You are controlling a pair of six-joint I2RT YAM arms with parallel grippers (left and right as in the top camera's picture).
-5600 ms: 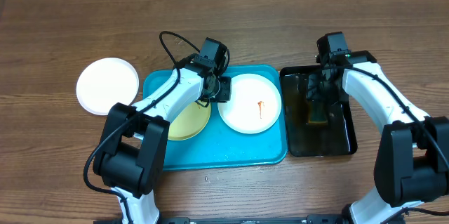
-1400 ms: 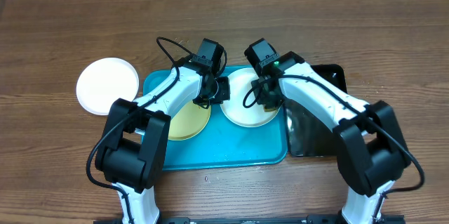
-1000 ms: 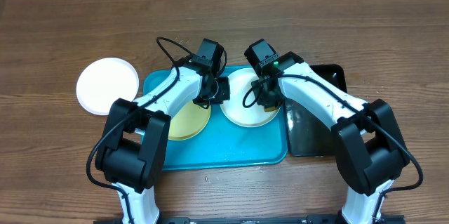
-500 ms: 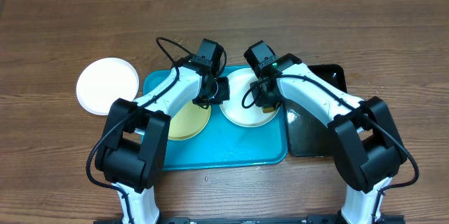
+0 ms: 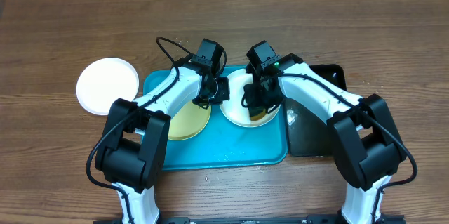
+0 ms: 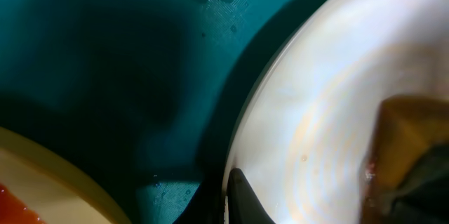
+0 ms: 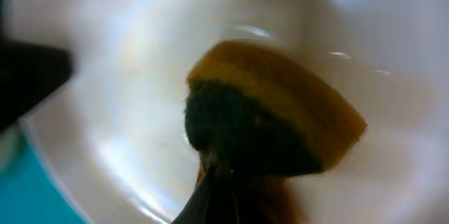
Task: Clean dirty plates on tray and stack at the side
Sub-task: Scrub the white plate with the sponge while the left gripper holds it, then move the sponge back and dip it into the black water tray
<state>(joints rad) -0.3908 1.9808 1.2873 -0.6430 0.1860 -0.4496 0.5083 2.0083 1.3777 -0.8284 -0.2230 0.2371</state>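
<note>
On the turquoise tray point(image 5: 238, 147) lie a white plate point(image 5: 235, 112) and, to its left, a pale yellow plate point(image 5: 184, 122). The yellow one has a red smear point(image 6: 7, 203). My left gripper point(image 5: 219, 92) is shut on the white plate's left rim point(image 6: 252, 133), with one dark finger point(image 6: 242, 197) on top of it. My right gripper point(image 5: 257, 103) is shut on a yellow sponge point(image 7: 280, 108) with a dark green side, and the sponge is pressed onto the white plate point(image 7: 126, 97). A second white plate point(image 5: 107, 86) sits on the table left of the tray.
A black tray point(image 5: 316, 136) with dark liquid lies just right of the turquoise tray, partly under my right arm. Both arms reach in from the near edge and meet over the tray's far half. Brown wooden table surrounds everything.
My right arm came over from the black tray with the sponge, then slid a little toward the near side of the white plate. My left arm has held still.
</note>
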